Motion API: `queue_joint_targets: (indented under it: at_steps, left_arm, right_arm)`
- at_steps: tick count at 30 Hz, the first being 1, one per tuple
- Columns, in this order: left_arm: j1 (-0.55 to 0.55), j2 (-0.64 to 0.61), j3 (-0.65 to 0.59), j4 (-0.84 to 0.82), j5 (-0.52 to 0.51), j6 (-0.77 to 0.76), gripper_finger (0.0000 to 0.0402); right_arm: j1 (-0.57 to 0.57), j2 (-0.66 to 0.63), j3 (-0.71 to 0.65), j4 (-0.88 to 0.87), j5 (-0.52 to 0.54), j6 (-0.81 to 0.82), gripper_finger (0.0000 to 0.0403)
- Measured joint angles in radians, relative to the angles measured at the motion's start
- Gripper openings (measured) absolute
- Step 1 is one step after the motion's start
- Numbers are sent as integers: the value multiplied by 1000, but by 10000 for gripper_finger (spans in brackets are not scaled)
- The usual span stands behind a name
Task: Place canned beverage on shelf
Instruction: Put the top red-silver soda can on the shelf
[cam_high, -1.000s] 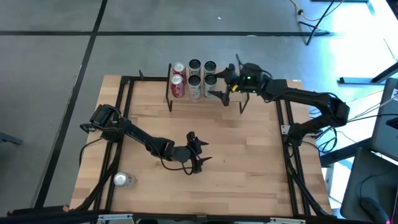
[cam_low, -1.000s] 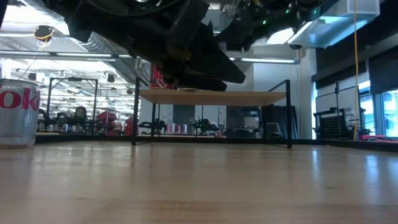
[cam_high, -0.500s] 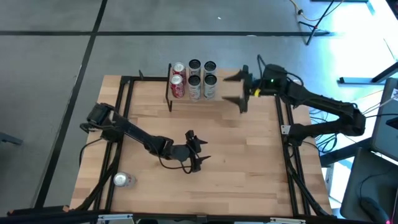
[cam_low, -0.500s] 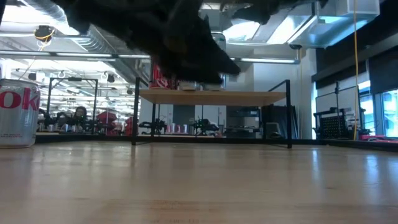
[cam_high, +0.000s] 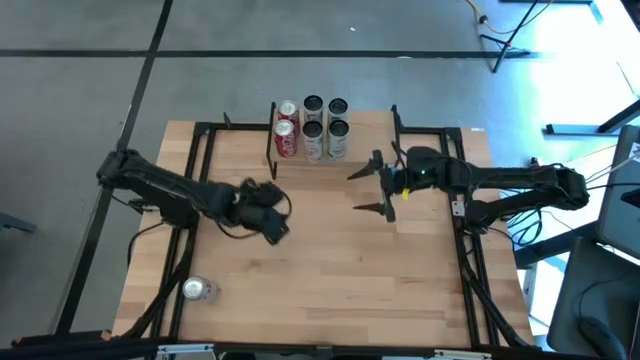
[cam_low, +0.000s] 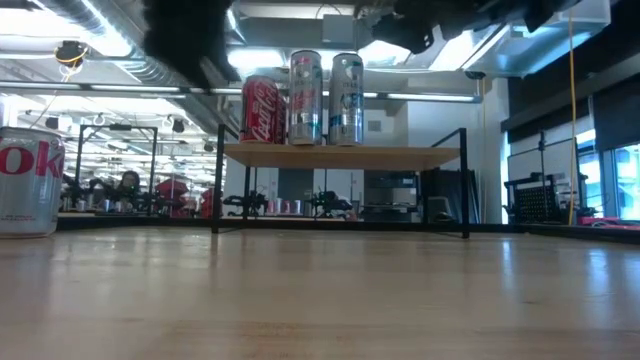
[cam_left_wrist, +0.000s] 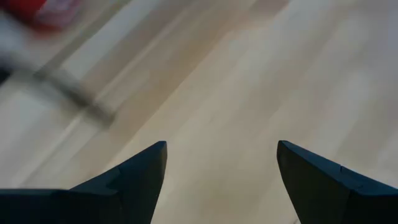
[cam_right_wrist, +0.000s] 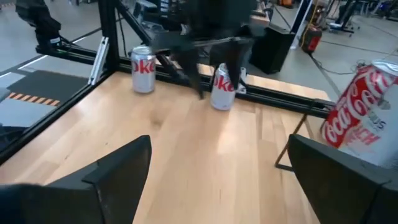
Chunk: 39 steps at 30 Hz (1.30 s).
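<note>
The shelf (cam_low: 400, 156) stands at the table's far edge, with several cans (cam_high: 312, 126) upright on the left part of its plank; a red one (cam_low: 262, 108) and two silver ones show in the low view. Another silver can (cam_high: 198, 290) stands on the table near the front left corner. My left gripper (cam_high: 277, 214) hangs open above the table's left middle, over bare wood (cam_left_wrist: 221, 93). My right gripper (cam_high: 368, 190) is open in front of the shelf's right end, pointing toward the table's left, with nothing between its fingers (cam_right_wrist: 217, 180).
The right wrist view shows two silver cans (cam_right_wrist: 143, 70) (cam_right_wrist: 222, 87) upright by the table's left black rail, and a red can (cam_right_wrist: 367, 112) on the shelf. Black frame rails (cam_high: 205, 170) run along both table sides. Bare wood (cam_high: 340, 280) lies across the middle and near side.
My left gripper has risen from low over the table's middle and drawn back toward the left, tipping as it went. My right gripper has pulled away from the shelf toward the near edge, staying open. The cans on the shelf, hidden before in the low view, now show.
</note>
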Motion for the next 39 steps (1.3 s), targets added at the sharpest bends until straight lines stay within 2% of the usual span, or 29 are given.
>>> queue_joint_targets:
  at_steps: [5, 10, 17, 21, 34, 39]
  left_arm:
    - [61, -23, 23, -360, 98, -176, 289]
    - [127, -25, 23, -629, 189, -288, 289]
    - [213, -32, -8, -636, 318, -240, 289]
    - [247, -41, -58, -632, 361, -191, 289]
    - [247, -171, -75, -632, 409, -179, 289]
    - [245, -211, -154, -635, 403, -160, 289]
  right_arm:
    - [20, 0, 0, -8, 38, 0, 365]
    - [21, 20, -20, -17, 28, 8, 365]
    - [20, 34, -61, 44, 72, 15, 365]
    - [20, 34, -61, 30, 48, 18, 365]
    - [21, 34, -61, 1, 2, 44, 365]
    - [21, 34, -61, 4, -9, 45, 365]
